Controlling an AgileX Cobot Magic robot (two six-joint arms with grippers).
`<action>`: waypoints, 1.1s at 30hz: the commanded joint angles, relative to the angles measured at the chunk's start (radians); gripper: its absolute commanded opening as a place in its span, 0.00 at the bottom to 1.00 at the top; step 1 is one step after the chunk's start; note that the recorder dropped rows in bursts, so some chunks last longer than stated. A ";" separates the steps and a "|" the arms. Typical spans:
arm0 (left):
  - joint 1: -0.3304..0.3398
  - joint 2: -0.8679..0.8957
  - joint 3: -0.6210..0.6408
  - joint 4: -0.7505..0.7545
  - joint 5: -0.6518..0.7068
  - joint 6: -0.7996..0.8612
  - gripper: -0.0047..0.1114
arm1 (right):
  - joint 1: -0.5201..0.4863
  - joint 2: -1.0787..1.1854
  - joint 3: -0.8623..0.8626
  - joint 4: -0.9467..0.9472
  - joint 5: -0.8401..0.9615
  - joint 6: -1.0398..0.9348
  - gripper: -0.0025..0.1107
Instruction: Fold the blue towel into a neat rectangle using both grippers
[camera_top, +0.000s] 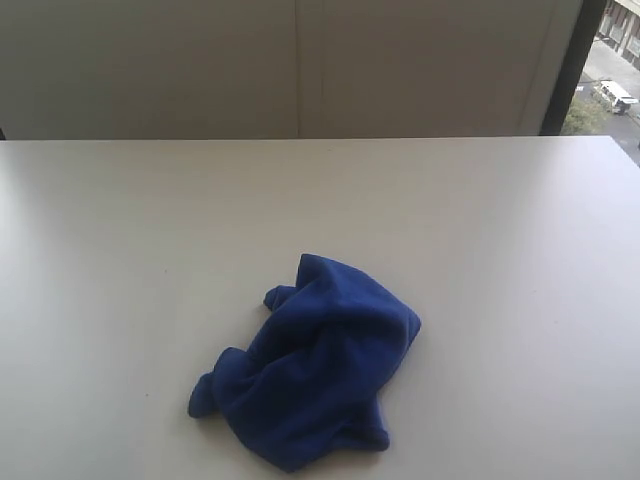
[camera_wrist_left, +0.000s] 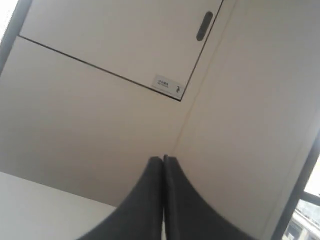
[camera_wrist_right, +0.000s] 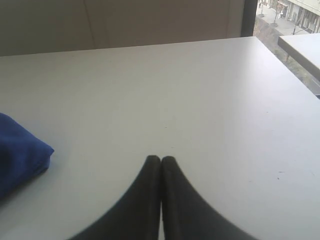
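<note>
The blue towel (camera_top: 310, 365) lies crumpled (a loose, unfolded heap) on the white table (camera_top: 480, 220), low and central in the exterior view. The left claw (camera_wrist_left: 163, 159) and right claw (camera_wrist_right: 160, 159) are both clenched on nothing.

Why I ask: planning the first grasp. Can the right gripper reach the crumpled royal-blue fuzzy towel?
Probably yes: the right gripper, shut, has only bare white table between it and the blue towel.

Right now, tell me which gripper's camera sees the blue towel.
The right gripper: the blue towel lies on the table near it, untouched. The left gripper, also shut, points up at the wall, no towel in sight.
</note>
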 joint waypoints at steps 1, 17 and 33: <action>0.002 0.119 -0.131 0.374 0.093 -0.312 0.04 | -0.002 -0.006 0.002 0.000 -0.009 -0.005 0.02; 0.005 0.777 -0.484 1.631 0.409 -0.974 0.04 | -0.002 -0.006 0.002 0.000 -0.009 -0.005 0.02; -0.363 1.264 -0.771 -0.231 1.088 0.943 0.04 | -0.002 -0.006 0.002 0.000 -0.009 -0.005 0.02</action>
